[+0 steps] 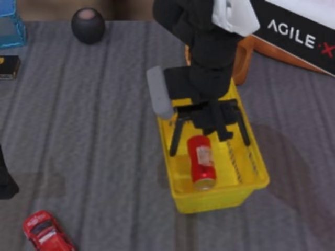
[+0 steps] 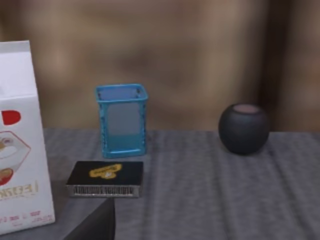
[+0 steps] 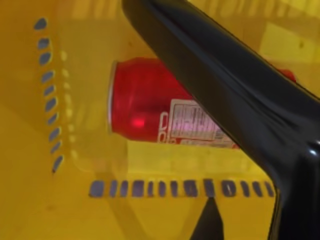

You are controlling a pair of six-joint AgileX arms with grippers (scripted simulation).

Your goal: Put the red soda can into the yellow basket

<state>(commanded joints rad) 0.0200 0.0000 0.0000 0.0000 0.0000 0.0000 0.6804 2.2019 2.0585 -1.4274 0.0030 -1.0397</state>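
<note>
The red soda can (image 1: 201,159) lies on its side on the floor of the yellow basket (image 1: 220,201), silver top toward the near wall. My right gripper (image 1: 212,128) hangs open just above the basket's far half, apart from the can. In the right wrist view the red soda can (image 3: 145,100) rests on the floor of the yellow basket (image 3: 30,175). A black gripper finger (image 3: 225,85) crosses in front of it, and one fingertip (image 3: 210,220) shows. My left arm (image 1: 5,180) is parked at the table's left edge.
A red toy car (image 1: 44,232) sits at the front left. At the back left stand a dark round speaker (image 1: 88,25), a blue mesh cup (image 1: 10,23) and a black box (image 1: 9,67). An orange-brown box (image 1: 243,57) stands behind the basket.
</note>
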